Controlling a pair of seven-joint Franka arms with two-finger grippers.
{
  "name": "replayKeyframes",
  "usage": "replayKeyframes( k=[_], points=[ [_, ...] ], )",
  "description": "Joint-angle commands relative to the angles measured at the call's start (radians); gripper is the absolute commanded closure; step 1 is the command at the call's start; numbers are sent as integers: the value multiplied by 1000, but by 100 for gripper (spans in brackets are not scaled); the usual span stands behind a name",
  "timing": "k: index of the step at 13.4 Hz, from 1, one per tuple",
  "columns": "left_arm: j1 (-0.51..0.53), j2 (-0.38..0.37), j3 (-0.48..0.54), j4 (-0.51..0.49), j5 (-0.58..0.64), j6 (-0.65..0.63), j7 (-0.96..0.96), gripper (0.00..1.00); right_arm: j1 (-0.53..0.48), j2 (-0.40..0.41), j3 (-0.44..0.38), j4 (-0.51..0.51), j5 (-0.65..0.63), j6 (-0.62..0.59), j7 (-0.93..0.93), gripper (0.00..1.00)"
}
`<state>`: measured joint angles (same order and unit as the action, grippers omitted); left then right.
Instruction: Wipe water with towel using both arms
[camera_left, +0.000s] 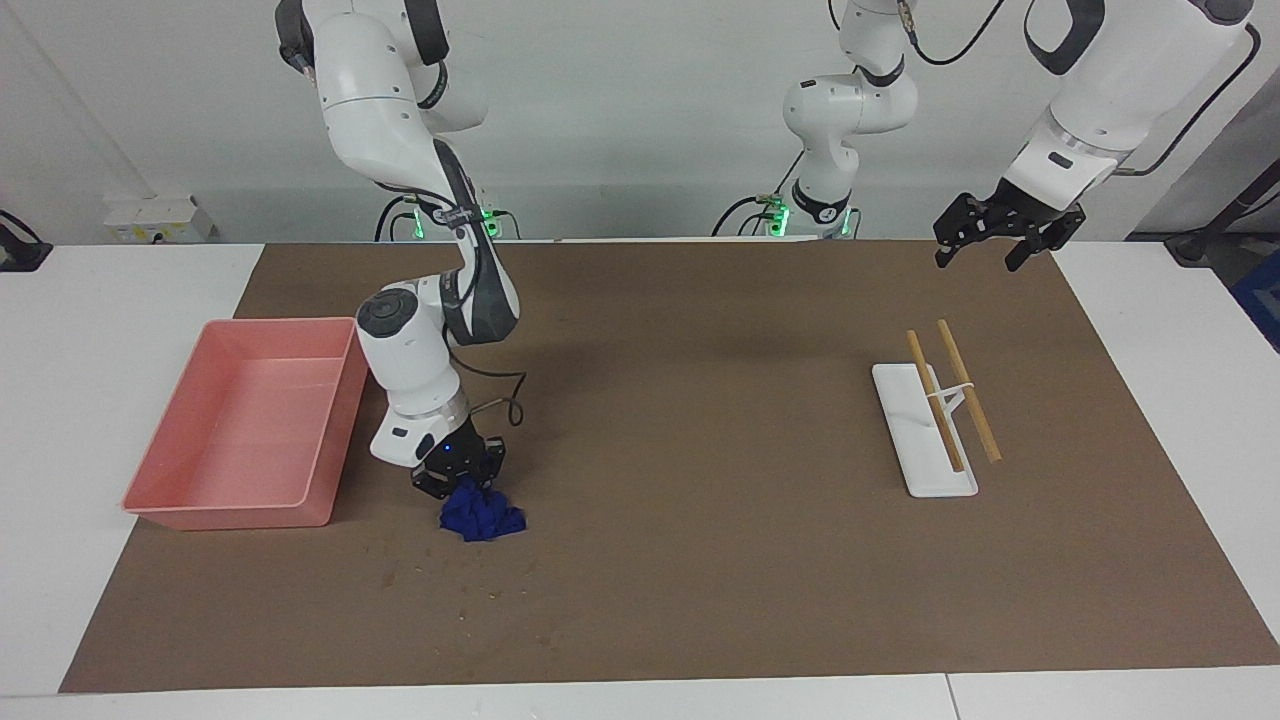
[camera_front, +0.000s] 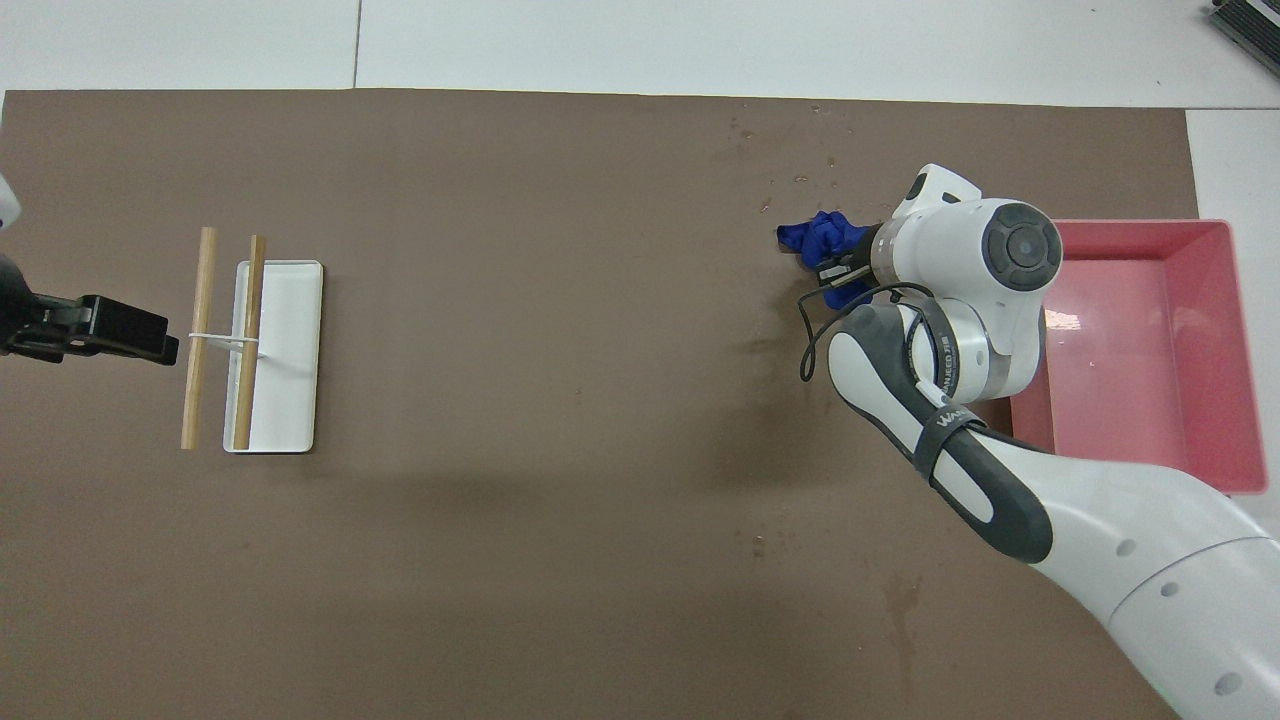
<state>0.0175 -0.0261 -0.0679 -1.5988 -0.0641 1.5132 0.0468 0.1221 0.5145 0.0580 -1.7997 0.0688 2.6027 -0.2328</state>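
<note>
The deep-blue towel (camera_left: 483, 517) lies bunched on the brown mat beside the pink tray (camera_left: 335, 440); it also shows in the overhead view (camera_front: 822, 238). My right gripper (camera_left: 460, 482) is down on the towel's top and shut on it; its fingertips are buried in the cloth (camera_front: 845, 268). The water (camera_left: 465, 590) is a faint scatter of pale specks on the mat just farther from the robots than the towel, also seen from overhead (camera_front: 795, 180). My left gripper (camera_left: 1003, 238) hangs open and empty in the air over the mat's edge at the left arm's end (camera_front: 150, 345), waiting.
The pink tray (camera_front: 1240, 350) is empty. A white slab (camera_left: 925, 470) (camera_front: 290, 400) with two wooden sticks (camera_left: 968, 390) lies toward the left arm's end. A slimmer white arm with a green-lit base (camera_left: 830, 150) stands at the robots' edge.
</note>
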Motion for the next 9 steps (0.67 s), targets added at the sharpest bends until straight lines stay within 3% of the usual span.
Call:
replayKeyframes(
  k=[1, 7, 9],
  points=[
    [-4, -32, 2, -38, 7, 21, -2, 0, -13, 140, 2, 103, -40, 62, -8, 100],
    [-4, -32, 2, -38, 7, 21, -2, 0, -33, 173, 0, 170, -99, 57, -8, 100],
    [-4, -32, 2, -38, 7, 21, -2, 0, -33, 206, 0, 247, -116, 34, -10, 100]
  ],
)
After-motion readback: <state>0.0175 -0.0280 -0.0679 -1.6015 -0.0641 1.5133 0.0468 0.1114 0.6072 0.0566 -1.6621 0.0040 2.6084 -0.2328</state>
